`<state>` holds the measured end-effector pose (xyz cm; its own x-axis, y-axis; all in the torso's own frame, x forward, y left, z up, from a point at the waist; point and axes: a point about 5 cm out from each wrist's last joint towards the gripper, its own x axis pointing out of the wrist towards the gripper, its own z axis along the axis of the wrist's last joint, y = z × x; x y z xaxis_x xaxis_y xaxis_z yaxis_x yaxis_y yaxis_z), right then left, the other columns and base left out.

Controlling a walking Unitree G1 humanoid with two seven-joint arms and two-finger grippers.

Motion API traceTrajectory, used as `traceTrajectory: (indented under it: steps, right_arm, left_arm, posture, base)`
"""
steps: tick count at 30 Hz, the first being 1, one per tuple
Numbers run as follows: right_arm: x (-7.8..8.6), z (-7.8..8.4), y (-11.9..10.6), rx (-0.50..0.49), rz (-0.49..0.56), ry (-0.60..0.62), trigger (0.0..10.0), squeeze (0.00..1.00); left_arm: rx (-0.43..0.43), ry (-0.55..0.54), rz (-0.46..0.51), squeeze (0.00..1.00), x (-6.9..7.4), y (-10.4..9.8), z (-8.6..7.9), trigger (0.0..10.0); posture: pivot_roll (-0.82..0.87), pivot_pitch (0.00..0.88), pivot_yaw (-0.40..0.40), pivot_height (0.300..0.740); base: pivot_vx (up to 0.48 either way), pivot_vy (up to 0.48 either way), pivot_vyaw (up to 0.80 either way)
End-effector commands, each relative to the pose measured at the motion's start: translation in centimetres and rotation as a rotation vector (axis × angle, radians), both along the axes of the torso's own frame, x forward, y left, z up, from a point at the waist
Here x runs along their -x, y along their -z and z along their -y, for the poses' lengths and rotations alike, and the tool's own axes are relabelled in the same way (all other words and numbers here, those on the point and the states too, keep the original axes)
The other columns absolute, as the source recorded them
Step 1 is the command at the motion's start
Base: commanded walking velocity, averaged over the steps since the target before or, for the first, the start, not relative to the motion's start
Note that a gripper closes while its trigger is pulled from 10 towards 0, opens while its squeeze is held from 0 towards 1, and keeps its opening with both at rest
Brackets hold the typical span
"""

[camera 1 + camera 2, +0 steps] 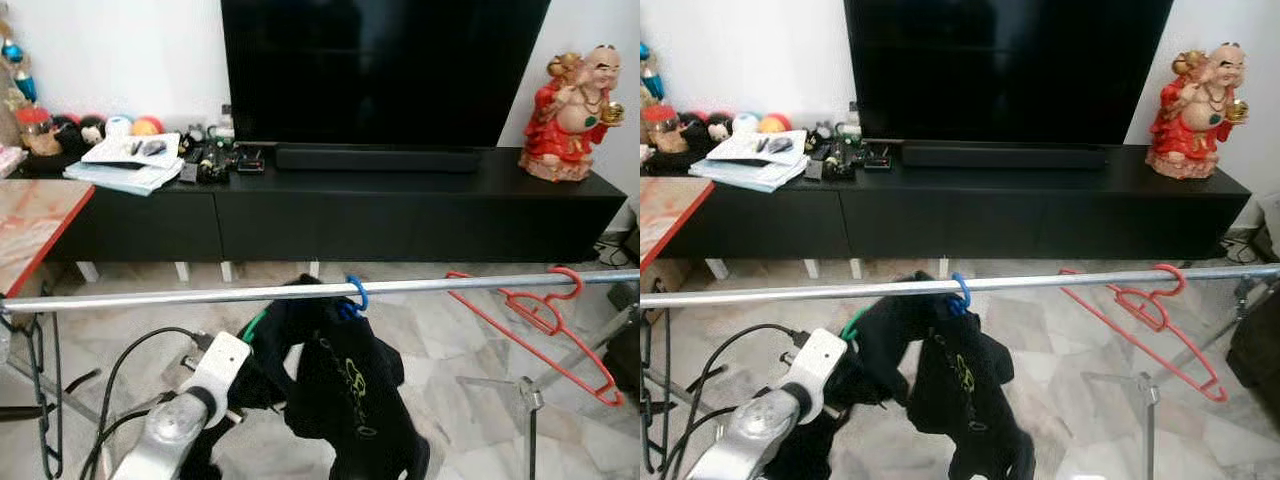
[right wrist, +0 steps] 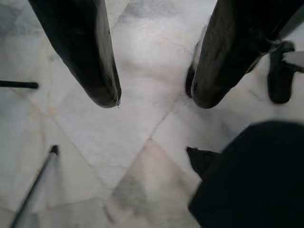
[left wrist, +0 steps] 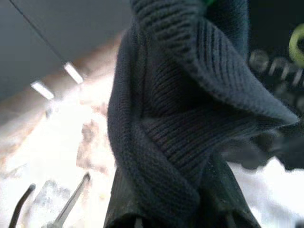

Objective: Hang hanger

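Note:
A silver rail [image 1: 200, 296] runs across in front of me. A blue hanger hook [image 1: 356, 293] hangs on it, carrying a dark knit garment [image 1: 345, 385] with yellow-green print; a bit of green hanger [image 1: 255, 325] shows at the garment's left shoulder. An empty red hanger [image 1: 540, 312] hangs on the rail to the right. My left arm [image 1: 205, 385] reaches up from the lower left into the garment. In the left wrist view the knit fabric [image 3: 175, 118] is bunched and pinched between the black fingers [image 3: 124, 211]. My right gripper [image 2: 154, 97] hangs open above the marble floor.
A black TV cabinet [image 1: 400, 215] with a TV [image 1: 380, 70], papers [image 1: 130, 160] and a red figurine [image 1: 570, 115] stands behind the rail. A red-topped table [image 1: 35, 225] is at the left. Rack legs [image 1: 530, 420] and black cables [image 1: 120, 380] stand below the rail.

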<state>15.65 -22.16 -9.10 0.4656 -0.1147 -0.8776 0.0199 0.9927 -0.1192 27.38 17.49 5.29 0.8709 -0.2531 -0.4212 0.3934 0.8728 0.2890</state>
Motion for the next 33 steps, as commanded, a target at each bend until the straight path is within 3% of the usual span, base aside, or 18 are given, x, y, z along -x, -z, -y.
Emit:
traceTrajectory:
  steps: [1, 10, 19, 27, 33]
  right_arm:
    - [0.3, 0.1, 0.1, 0.003, -0.014, -0.004, 10.0, 0.00]
    - [0.2, 0.2, 0.1, 0.005, -0.012, -0.007, 10.0, 0.00]
    - [0.2, 0.1, 0.1, 0.003, -0.013, -0.008, 10.0, 0.00]
    - [0.1, 0.1, 0.0, 0.003, -0.012, -0.008, 10.0, 0.00]
    - [0.1, 0.1, 0.0, 0.002, -0.011, -0.008, 10.0, 0.00]
  left_arm:
    - [0.025, 0.013, 0.048, 0.00, -0.5, -1.0, 0.1, 10.0]
    - [0.092, 0.040, 0.136, 0.00, -2.3, -3.2, 1.4, 10.0]
    - [0.104, 0.004, 0.160, 0.00, -3.5, -3.8, 1.2, 10.0]
    - [0.075, -0.158, 0.112, 0.00, -5.4, -3.6, 0.7, 10.0]
    - [0.082, -0.170, 0.064, 0.00, -5.9, -3.2, 1.2, 10.0]
  posture:
    - [0.19, 0.000, -0.025, 0.740]
    - [0.18, 0.000, -0.031, 0.740]
    - [0.17, 0.000, -0.029, 0.740]
    - [0.17, 0.000, -0.029, 0.740]
    - [0.16, 0.000, -0.023, 0.740]
  base:
    - [0.000, 0.000, 0.00]
    - [0.000, 0.000, 0.00]
    - [0.000, 0.000, 0.00]
    - [0.000, 0.000, 0.00]
    - [0.000, 0.000, 0.00]
